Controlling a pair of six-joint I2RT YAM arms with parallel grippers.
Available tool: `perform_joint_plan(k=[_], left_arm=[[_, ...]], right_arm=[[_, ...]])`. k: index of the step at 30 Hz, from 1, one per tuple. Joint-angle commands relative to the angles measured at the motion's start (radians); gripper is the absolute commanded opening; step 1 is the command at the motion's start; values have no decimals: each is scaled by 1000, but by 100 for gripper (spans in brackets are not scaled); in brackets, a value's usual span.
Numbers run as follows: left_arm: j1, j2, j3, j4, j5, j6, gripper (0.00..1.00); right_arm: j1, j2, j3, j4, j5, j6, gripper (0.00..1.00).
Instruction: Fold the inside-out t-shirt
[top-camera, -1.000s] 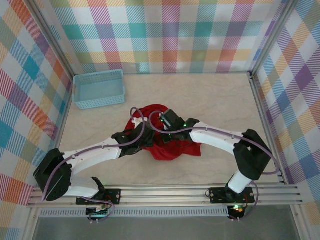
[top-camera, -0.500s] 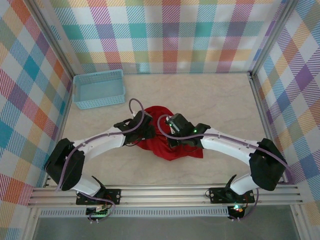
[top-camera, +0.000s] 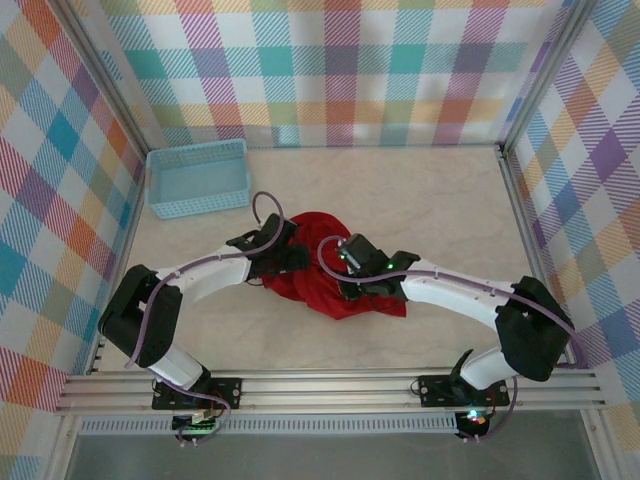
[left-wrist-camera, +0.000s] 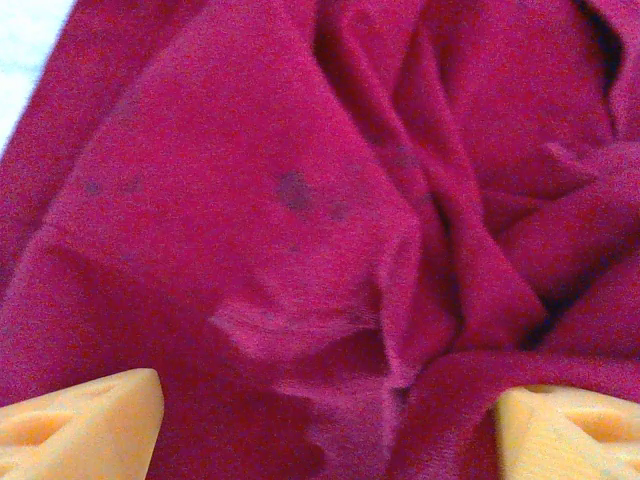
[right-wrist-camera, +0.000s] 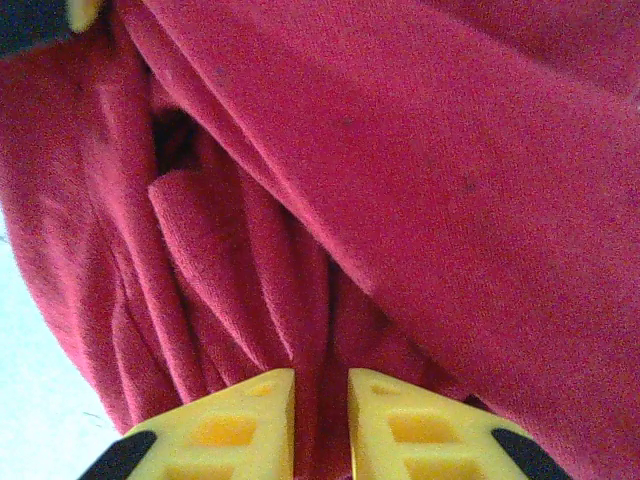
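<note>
1 red t-shirt (top-camera: 318, 298), 1 lt-blue basket (top-camera: 197, 180), 2 grippers: left gripper (left-wrist-camera: 320, 425) & right gripper (right-wrist-camera: 321, 415).

light-blue basket (top-camera: 198, 209) (far left corner) | marble table (top-camera: 420, 200) | plaid walls (top-camera: 330, 60)

Seemingly marbled table (top-camera: 430, 200), red t-shirt (top-camera: 320, 298), blue basket (top-camera: 197, 182)

T-shirt (top-camera: 330, 303) partly hidden under L arm (top-camera: 205, 272), R arm (top-camera: 455, 290).
</note>
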Motion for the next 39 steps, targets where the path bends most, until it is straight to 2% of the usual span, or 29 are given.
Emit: perform_joint_plan(k=[1,9,23,30,32,39], left_arm=[[-13,-13,-15,48,42,12,81],[-23,-38,-62,70,36,-13,81],[-18,-101,-100,56,-9,-16,84],[23,-78,-99,30,-31,-17,86],[33,-45,-77,18,-25,-12,85],[38,55,-12,-52,-49,-8,79]], right_arm=[[17,-22,80,-32,13,-42,28],[30,149,231,-39,-85,-59,31],[29,298,294,-51,-20,-62,30],[29,251,281,-65,-3,-67,16],[29,220,262,-55,-15,-77,16],[29,196,235,-55,-13,-69,0]])
